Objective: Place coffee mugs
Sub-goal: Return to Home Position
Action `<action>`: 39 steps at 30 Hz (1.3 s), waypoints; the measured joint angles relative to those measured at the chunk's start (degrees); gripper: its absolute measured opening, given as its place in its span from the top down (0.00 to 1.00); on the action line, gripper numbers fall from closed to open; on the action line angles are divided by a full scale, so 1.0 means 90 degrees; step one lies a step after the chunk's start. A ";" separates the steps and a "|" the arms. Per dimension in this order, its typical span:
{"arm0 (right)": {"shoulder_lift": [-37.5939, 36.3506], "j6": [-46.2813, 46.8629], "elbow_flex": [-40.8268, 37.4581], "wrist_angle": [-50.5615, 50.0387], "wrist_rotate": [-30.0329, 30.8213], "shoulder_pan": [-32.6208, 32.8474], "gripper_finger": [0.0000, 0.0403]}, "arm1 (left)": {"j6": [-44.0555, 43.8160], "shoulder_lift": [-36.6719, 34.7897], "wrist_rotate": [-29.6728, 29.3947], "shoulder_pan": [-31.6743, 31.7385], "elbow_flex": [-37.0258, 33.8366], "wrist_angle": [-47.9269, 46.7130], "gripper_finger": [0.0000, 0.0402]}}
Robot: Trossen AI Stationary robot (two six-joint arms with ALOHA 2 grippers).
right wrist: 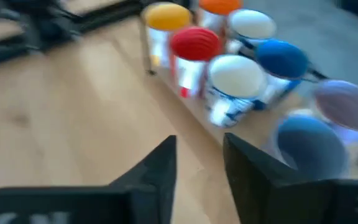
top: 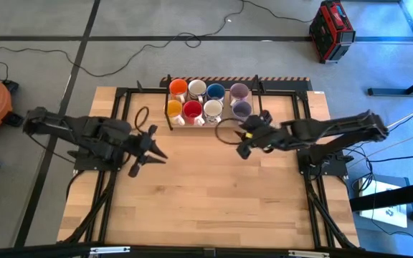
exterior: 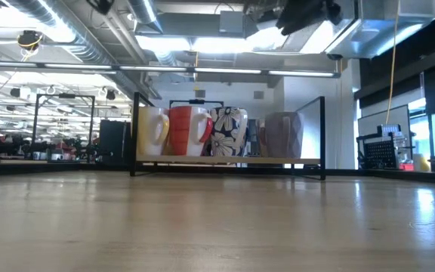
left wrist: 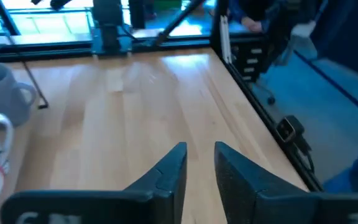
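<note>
**Blond wood, empty jaws, a full rack**

Blond planks of the table [top: 206, 208] run bare along the near side, smooth and straight-grained. Midway across, the left gripper [top: 151, 149] hovers over the left half. Its dark, wedge-shaped fingers [left wrist: 166, 177] are parted by a narrow gap and hold nothing. The right gripper [top: 240, 142] hangs over the right half, closer to the rack, with its fingers likewise apart and empty. A pale purple mug [top: 241, 110] sits just beyond its tips without touching them. No mug stands between either pair of jaws.

At the far edge stands a shelf [exterior: 229, 161] of thin black bars with a wooden floor. It holds eight round, glossy, handled coffee mugs [exterior: 219, 132], upright in two rows of four.

In the high view, the front row reads from the left: a yellow-orange mug [top: 174, 108], a red mug [top: 192, 110], a flower-patterned white mug [top: 212, 108], then the pale purple one. Behind them stand an orange mug [top: 178, 87], a plain white mug [top: 197, 89], a blue mug [top: 215, 92] and a second pale purple mug [top: 239, 91].

Beyond the table, a boxy red case [top: 331, 30] rests on the grey floor.
</note>
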 joint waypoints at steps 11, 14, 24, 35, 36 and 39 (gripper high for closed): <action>-0.2478 -0.1275 -0.3023 0.3519 -0.3011 -0.1056 0.96 | 0.0254 -0.0328 0.0727 0.1726 -0.0666 0.1010 0.99; -0.3214 -0.1328 -0.3796 0.4416 -0.3655 -0.1302 0.95 | 0.0176 -0.0370 0.0591 0.1963 -0.0695 0.0855 0.97; -0.4831 -0.1333 -0.4693 0.4292 -0.3526 -0.1360 1.00 | 0.0280 -0.0295 -0.0280 0.2028 -0.0693 0.0952 0.93; -0.6063 -0.2313 -0.5485 0.4720 -0.4449 -0.1358 1.00 | 0.0892 -0.0412 0.0441 0.2420 -0.0728 0.1315 0.93; -0.6229 -0.2318 -0.5651 0.4751 -0.4447 -0.1358 1.00 | 0.0922 -0.0469 0.0584 0.2475 -0.0804 0.1385 0.93; -0.6713 -0.2298 -0.6177 0.4936 -0.4351 -0.1360 1.00 | 0.0910 -0.0676 0.0966 0.2636 -0.1180 0.1958 0.93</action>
